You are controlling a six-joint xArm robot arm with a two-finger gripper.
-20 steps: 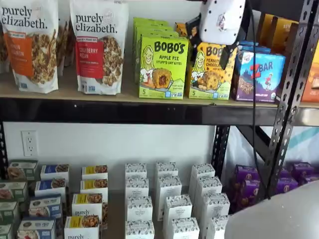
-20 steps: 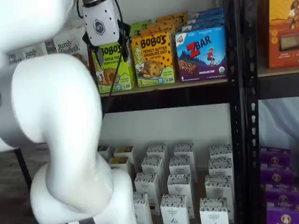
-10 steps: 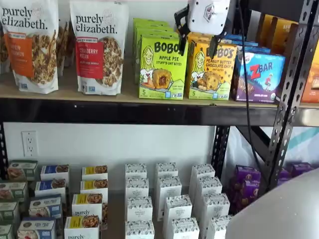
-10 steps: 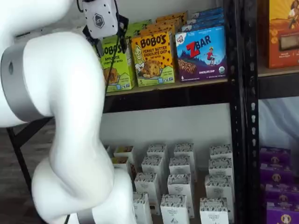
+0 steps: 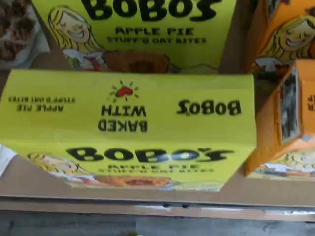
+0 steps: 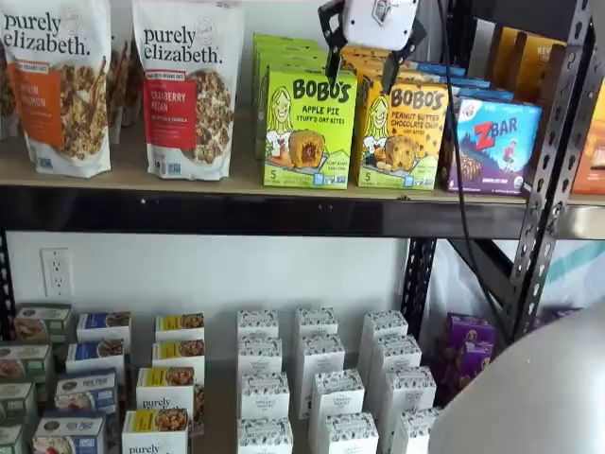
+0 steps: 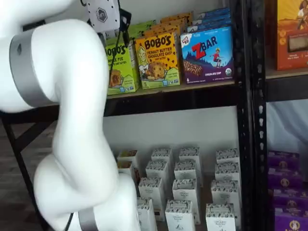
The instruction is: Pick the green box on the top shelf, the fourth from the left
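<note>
Lime-green box stands at the front edge of the top shelf, a narrow gap from its orange neighbour; my pincer, fingers spread and empty, hovers above-right, so I should centre leftward, then descend squarely over the box's sides.

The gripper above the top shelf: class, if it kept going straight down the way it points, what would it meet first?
Probably the top of the green box; the open gripper hangs just above it, though depth is uncertain.
</note>
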